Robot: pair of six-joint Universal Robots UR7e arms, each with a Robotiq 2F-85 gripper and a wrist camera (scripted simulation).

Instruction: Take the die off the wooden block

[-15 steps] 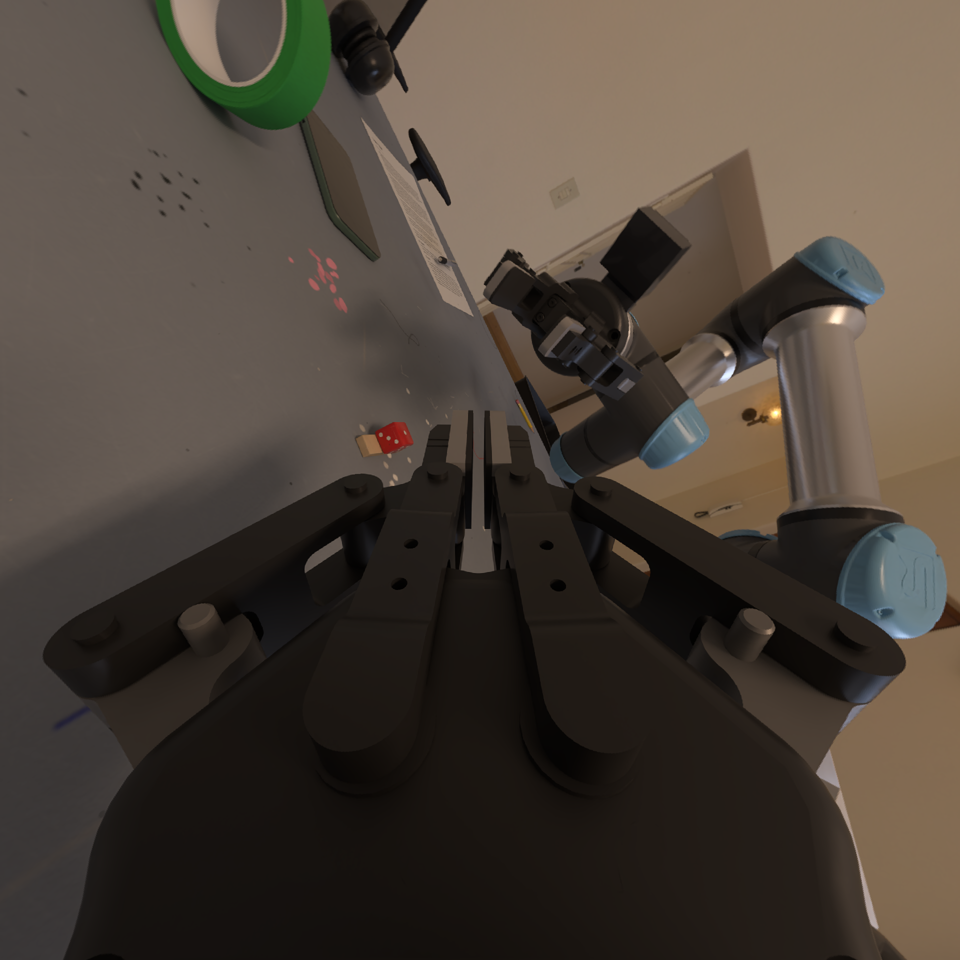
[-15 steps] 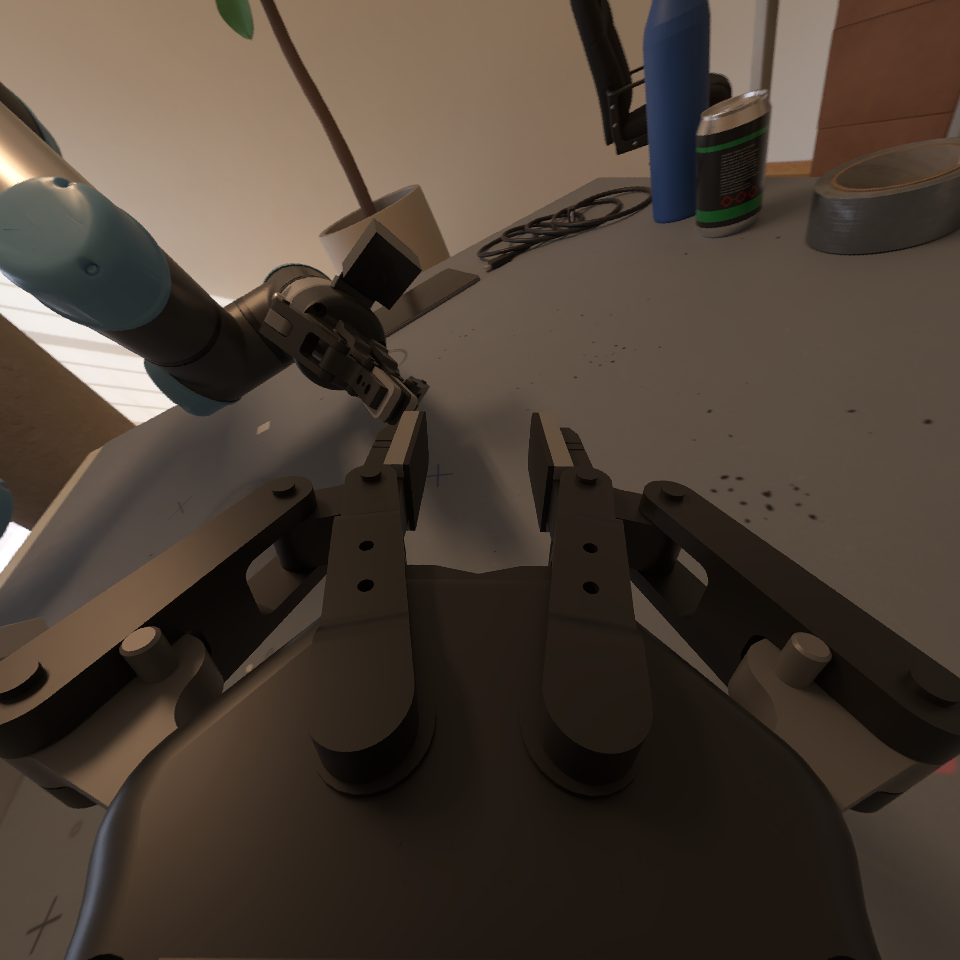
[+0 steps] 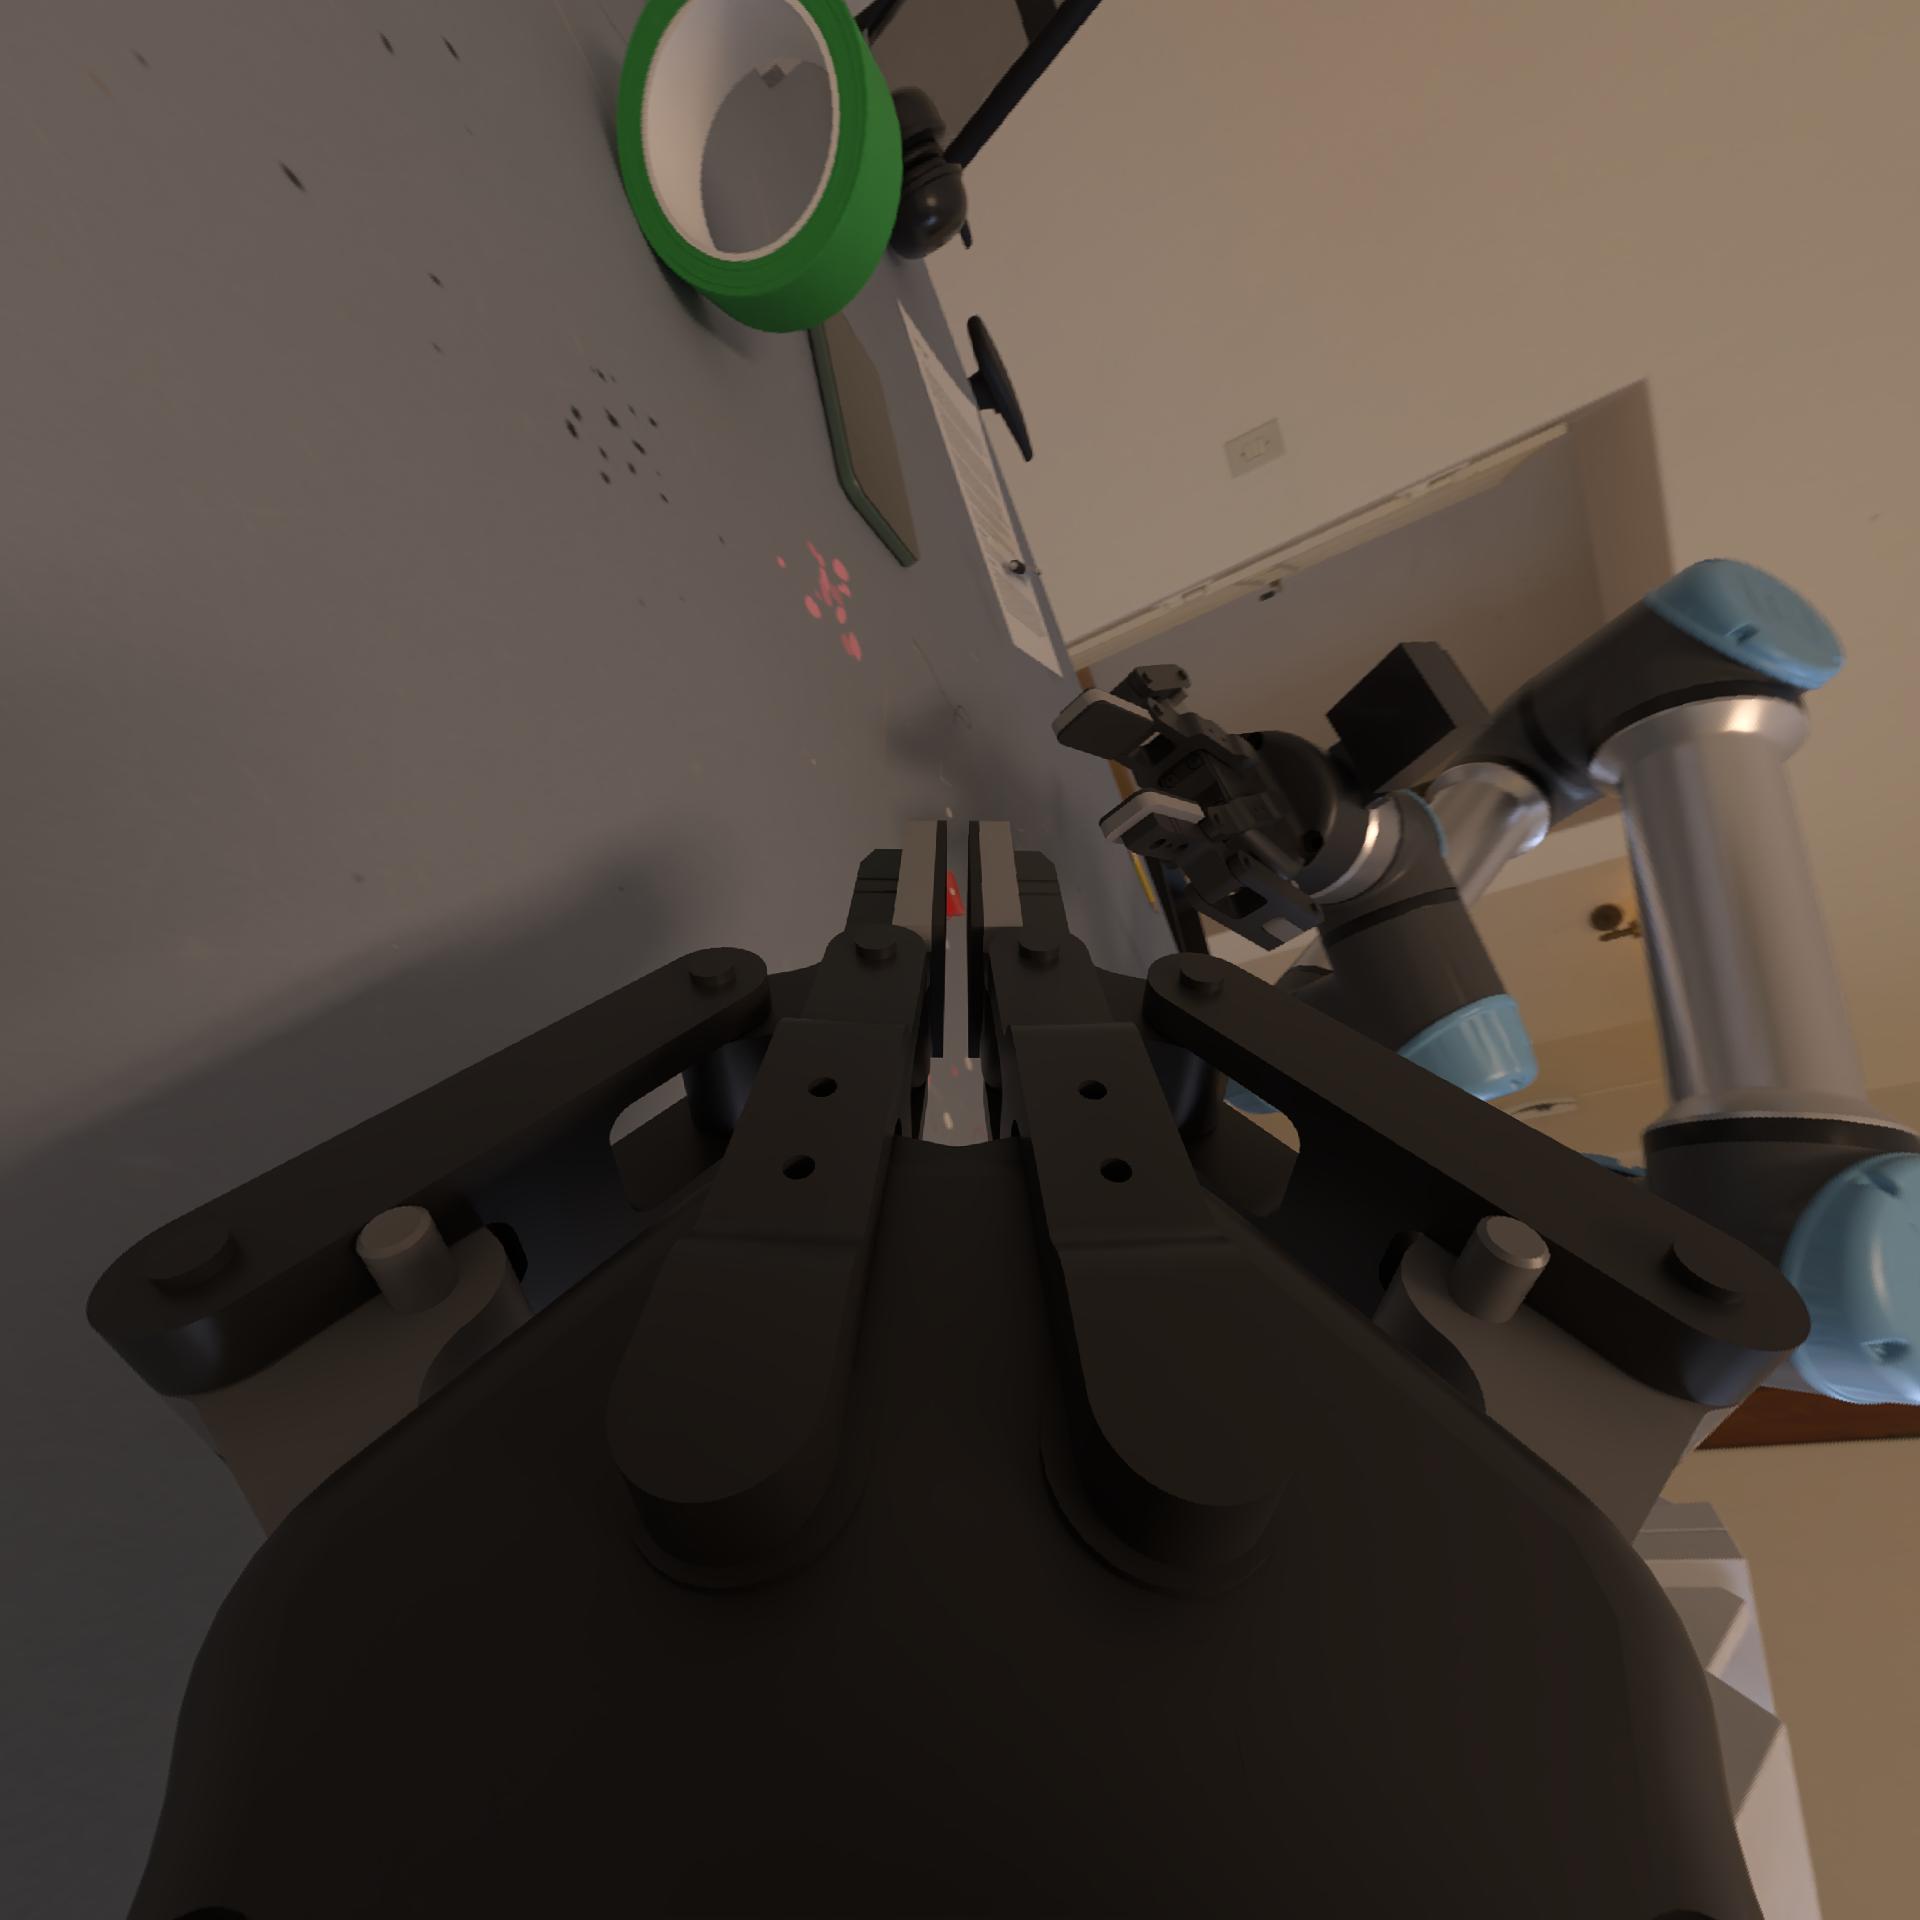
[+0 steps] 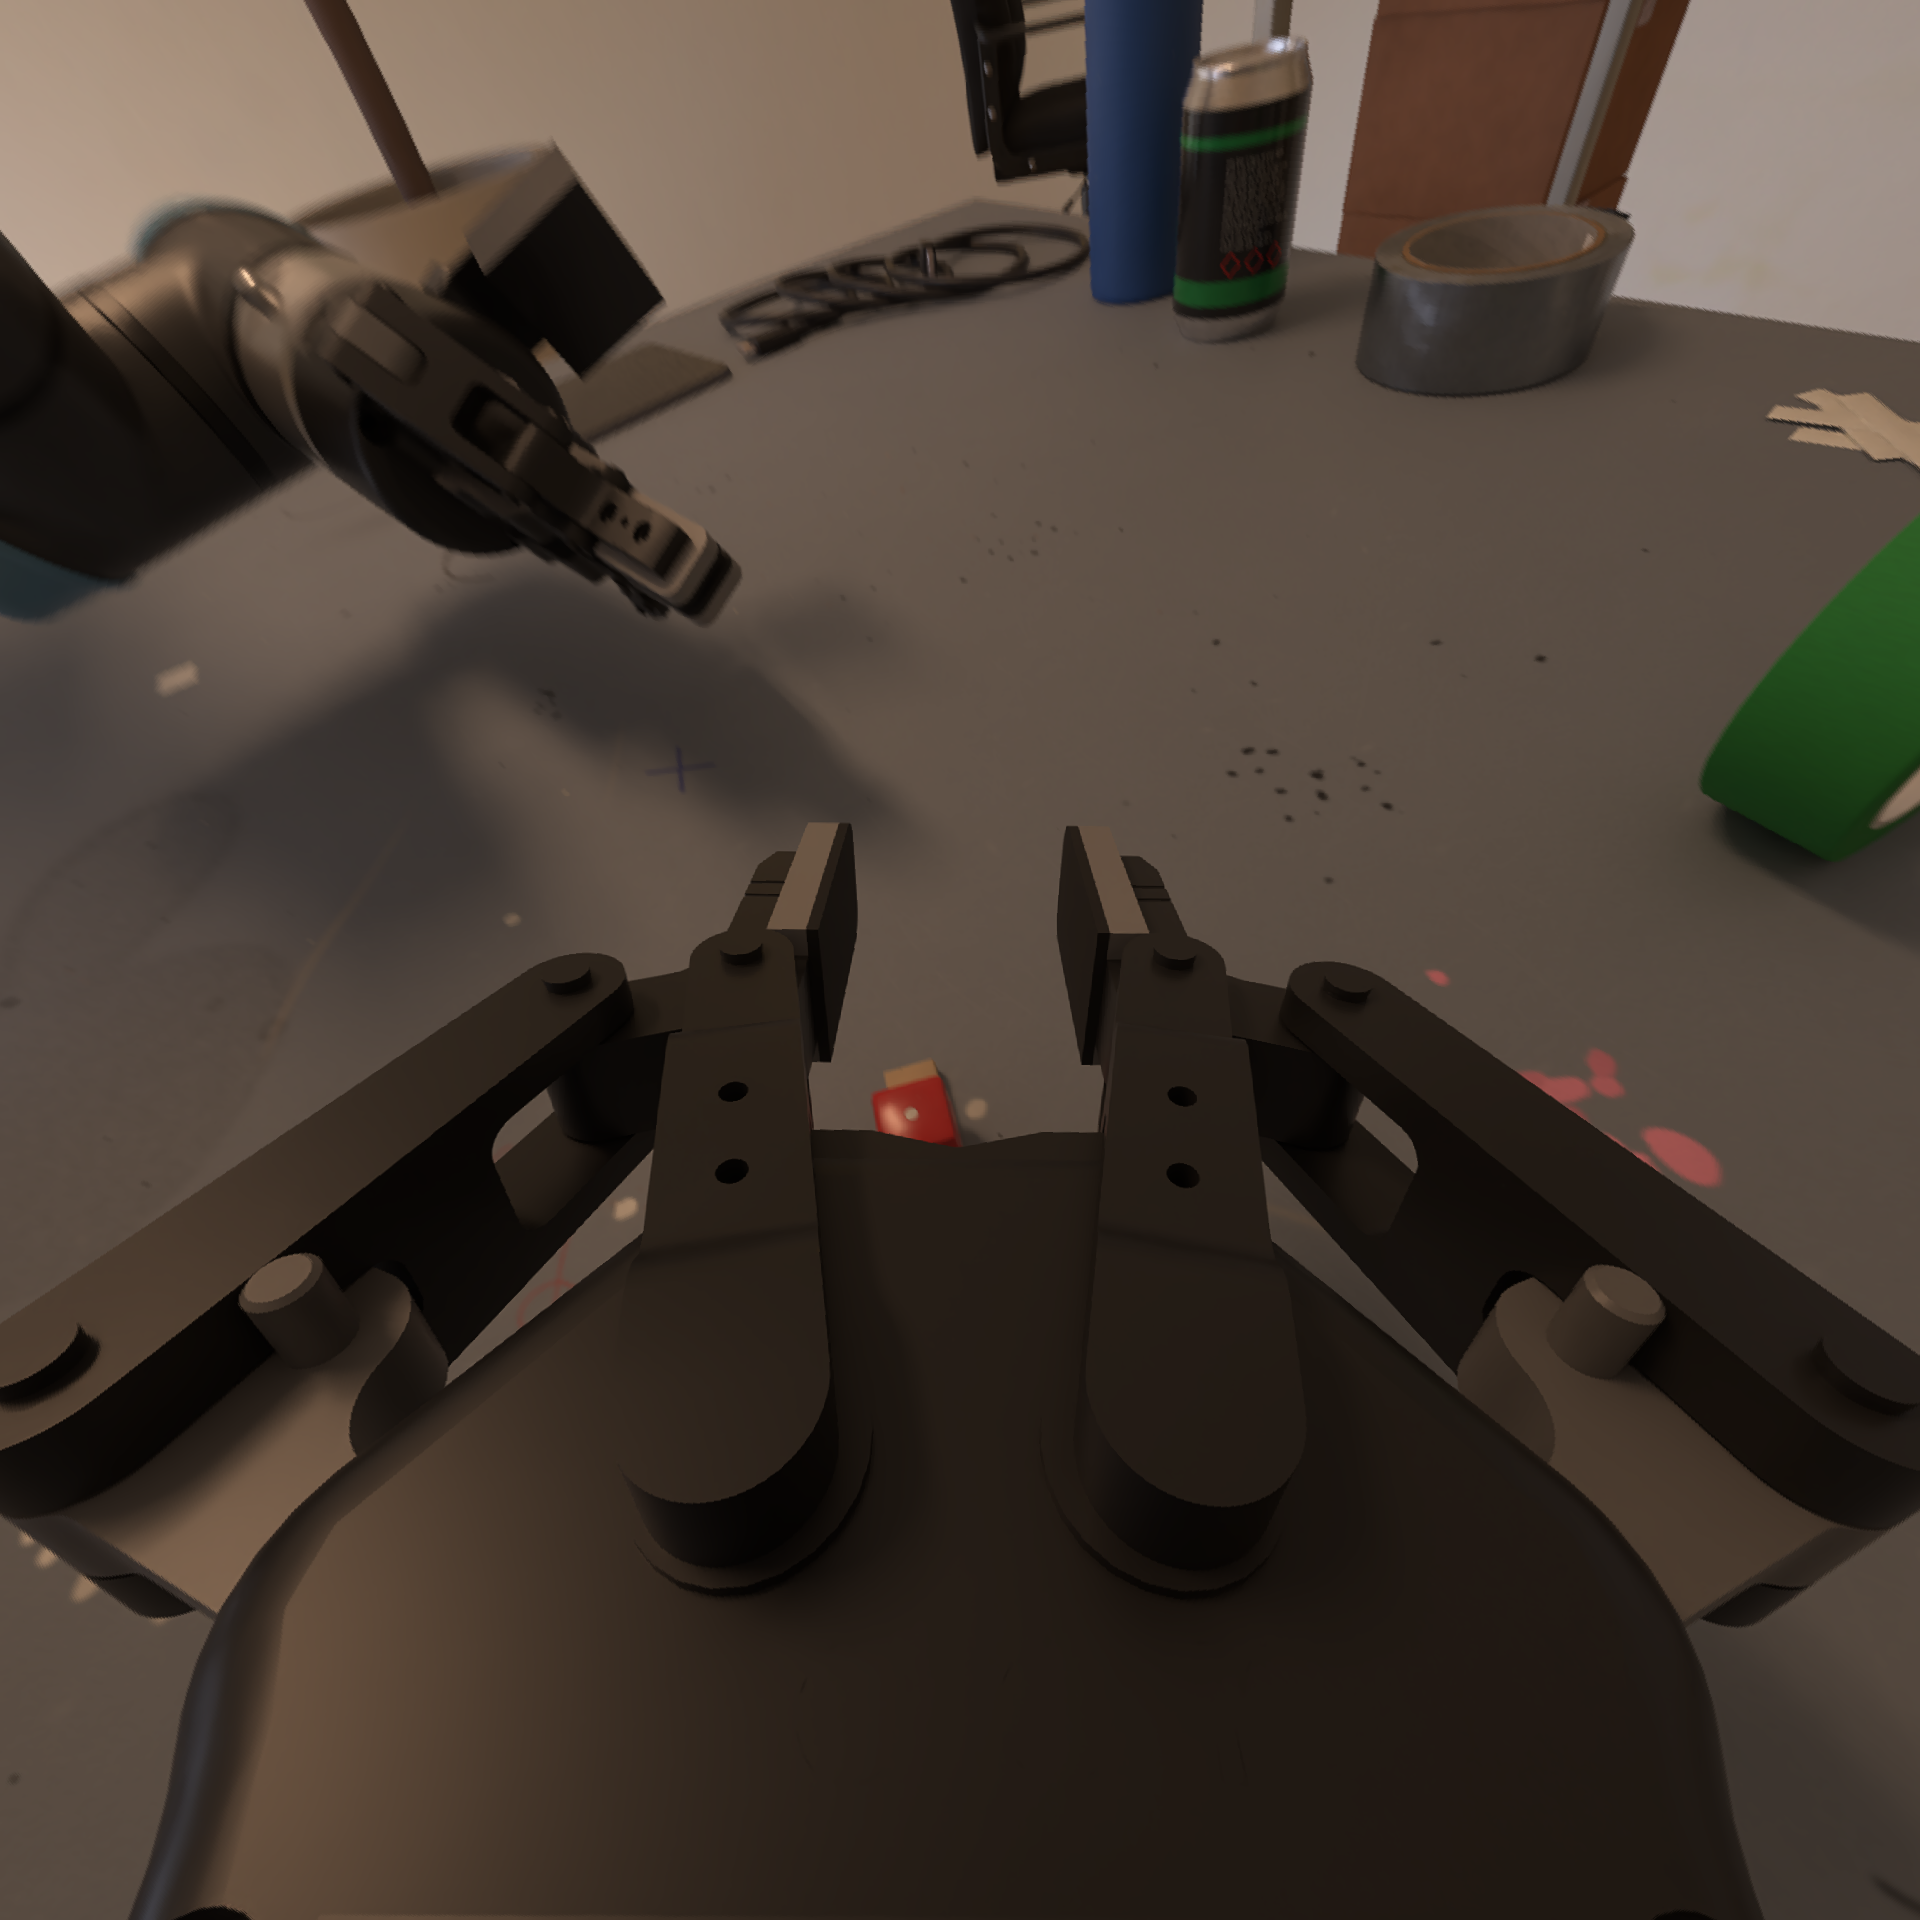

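The red die [image 4: 912, 1112] sits on a small wooden block [image 4: 914, 1072] on the grey table [image 4: 1039, 520]. It shows low in the right wrist view, between the bases of my fingers. My right gripper [image 4: 958, 873] is open and empty, held above the table with the die below and behind its fingertips. My left gripper [image 3: 956, 842] is shut and empty, in the air. Only a red sliver of the die [image 3: 951, 894] shows through its narrow finger gap. In the right wrist view the left gripper [image 4: 675, 571] hovers at the upper left, apart from the die.
A green tape roll [image 3: 764, 156] stands at the table's far side and also shows in the right wrist view [image 4: 1829, 717]. A grey tape roll [image 4: 1486, 301], a can [image 4: 1236, 187], a blue bottle [image 4: 1138, 145] and a black cable [image 4: 894, 270] line the back edge.
The left wrist view has swung so the die now lies behind its shut fingers. The right gripper has moved over the die, and the left gripper now looks nearer to it.
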